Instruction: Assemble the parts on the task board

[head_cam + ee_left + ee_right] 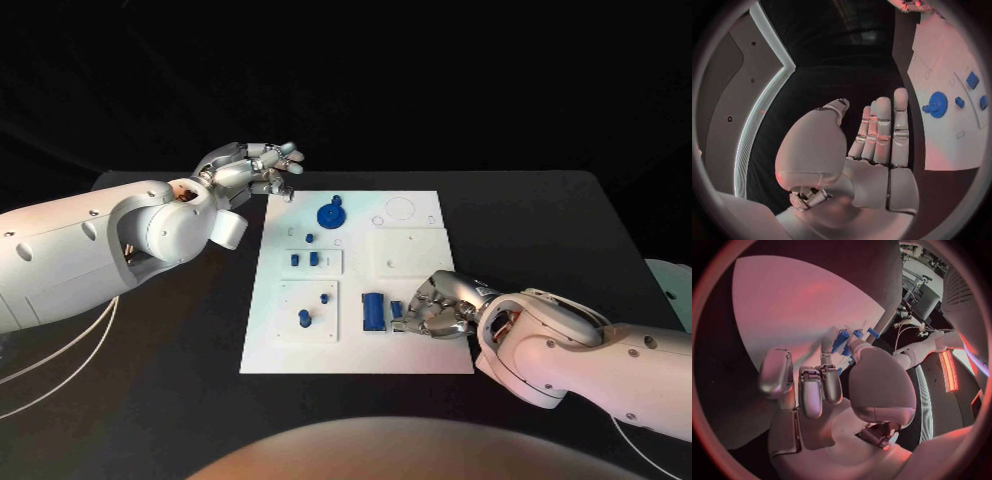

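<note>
The white task board (pixel 418 345) lies in the middle of the black table. My right hand (pixel 440 308) hovers over its near right part, fingers curled in, holding nothing; a small blue part (pixel 397 310) (pixel 846 351) stands on the board, just right of a blue bar (pixel 372 311) (pixel 841 340). My left hand (pixel 257 165) (pixel 879 135) hovers off the board's far left corner, fingers stretched out side by side, holding nothing. A round blue gear (pixel 332 213) (pixel 937 104) sits on the far left of the board (pixel 942 145).
Two small blue pieces (pixel 303 259) stand in a raised square at the board's left middle, and a blue peg (pixel 304 318) stands in the near left square. Bare black table (pixel 159 400) surrounds the board. A pale object (pixel 672 290) lies at the table's right edge.
</note>
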